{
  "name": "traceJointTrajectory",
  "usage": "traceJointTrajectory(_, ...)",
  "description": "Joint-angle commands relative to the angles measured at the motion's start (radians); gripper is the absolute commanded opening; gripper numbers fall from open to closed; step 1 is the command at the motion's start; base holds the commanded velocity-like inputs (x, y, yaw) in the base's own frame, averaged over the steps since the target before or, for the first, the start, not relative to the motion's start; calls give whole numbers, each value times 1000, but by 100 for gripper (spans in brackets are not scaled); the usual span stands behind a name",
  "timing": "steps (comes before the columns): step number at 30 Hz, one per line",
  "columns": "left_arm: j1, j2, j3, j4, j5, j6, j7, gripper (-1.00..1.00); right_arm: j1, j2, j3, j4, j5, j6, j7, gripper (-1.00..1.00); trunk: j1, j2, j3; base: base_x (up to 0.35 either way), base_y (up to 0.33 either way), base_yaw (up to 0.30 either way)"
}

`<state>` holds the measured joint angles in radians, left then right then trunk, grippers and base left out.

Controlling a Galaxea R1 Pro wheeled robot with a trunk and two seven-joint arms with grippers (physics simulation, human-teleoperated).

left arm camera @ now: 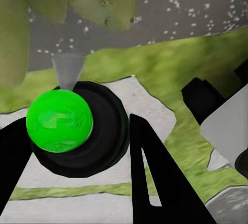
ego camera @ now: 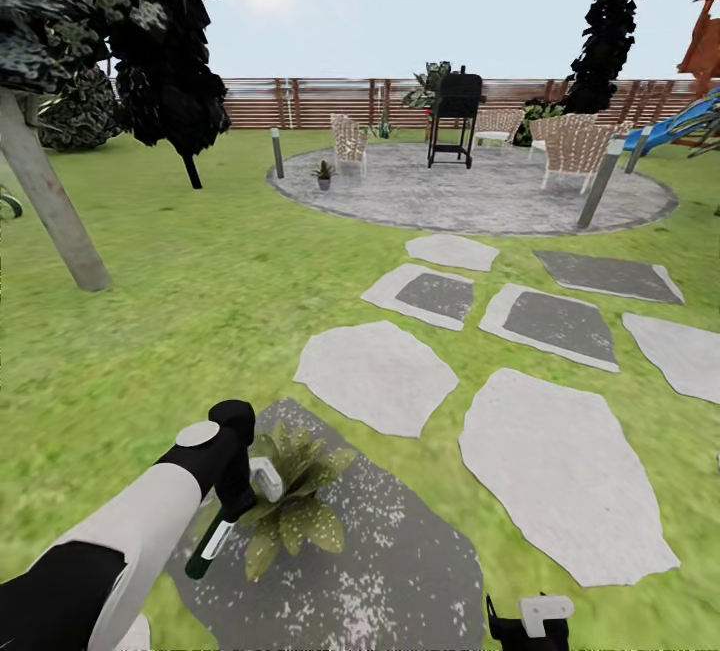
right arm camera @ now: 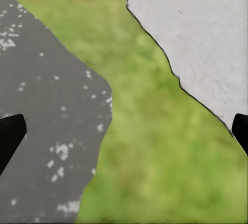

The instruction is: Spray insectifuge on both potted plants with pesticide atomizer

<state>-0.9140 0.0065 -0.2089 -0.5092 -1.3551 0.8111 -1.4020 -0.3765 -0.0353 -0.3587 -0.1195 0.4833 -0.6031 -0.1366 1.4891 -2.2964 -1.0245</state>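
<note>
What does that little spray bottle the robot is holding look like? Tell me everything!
The spray bottle is slim and dark green with a white strip around it and a round bright green cap on top. It looks like plastic. The left end effector grips it near the top, so it hangs tilted above a dark stone slab, its head right beside the leafy potted plant. In the left wrist view, a bright green cap sits between the fingers.

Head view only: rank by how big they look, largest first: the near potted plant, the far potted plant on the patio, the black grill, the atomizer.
1. Near potted plant
2. Black grill
3. Pesticide atomizer, partly hidden by the left gripper
4. Far potted plant

Nearness inflates the first; true sizes stay unsure.
</note>
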Motion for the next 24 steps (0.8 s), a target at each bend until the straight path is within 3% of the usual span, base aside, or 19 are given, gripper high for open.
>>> traceJointTrajectory(1, 0, 1, -4, -2, -4, 10, -8, -100, -1, 0, -3, 1, 11, -3, -8, 100, 0, 0, -1, -53, 229, 0)
traceJointTrajectory(12, 0, 1, -5, -2, -5, 11, -8, -100, -1, 0, -3, 1, 11, -3, -8, 100, 0, 0, -1, -4, 92, 0)
traceJointTrajectory(24, -3, 1, -5, -2, -5, 11, -9, -100, -1, 0, -3, 1, 11, -3, -8, 100, 0, 0, -1, 41, 269, 3)
